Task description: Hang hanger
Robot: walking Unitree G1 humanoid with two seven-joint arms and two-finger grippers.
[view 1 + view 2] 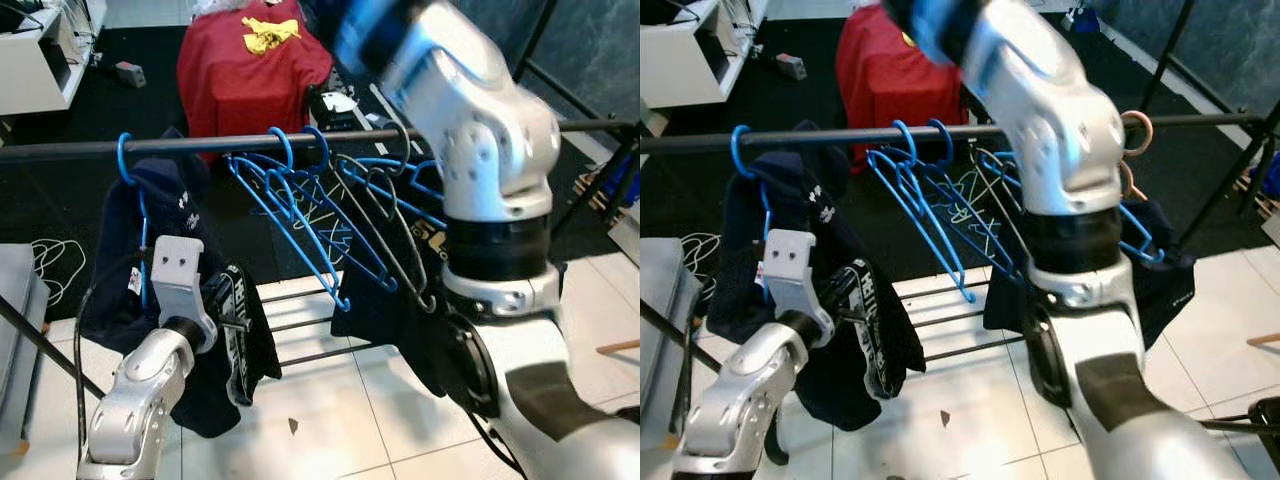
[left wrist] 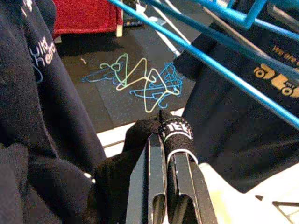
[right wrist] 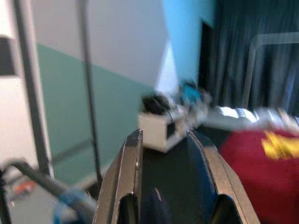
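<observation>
Dark garment on blue hanger [image 1: 128,160]: at our far left, its hook is already over the black rail [image 1: 80,149], and the navy garment [image 1: 170,290] hangs down from it.
Left gripper [image 2: 161,126]: we see it low beside that garment, fingers pressed together on a fold of dark cloth with a white-lettered band.
Empty blue hangers [image 1: 300,205]: a bunch hangs from the rail near its middle, tilted and crowded together.
Dark wire hangers [image 1: 395,225]: just right of the blue ones, also on the rail.
Right arm [image 1: 480,150]: raised high across our view, blurred at the top.
Right gripper [image 3: 163,154]: its fingers stand apart with nothing between them, pointing into the room.
Step in hand: we judge the garment's hanger is hung, with our left fingers clamped on the cloth.
Next move: we think it calls for letting the cloth go and drawing the left arm back without dragging the garment off the rail.
</observation>
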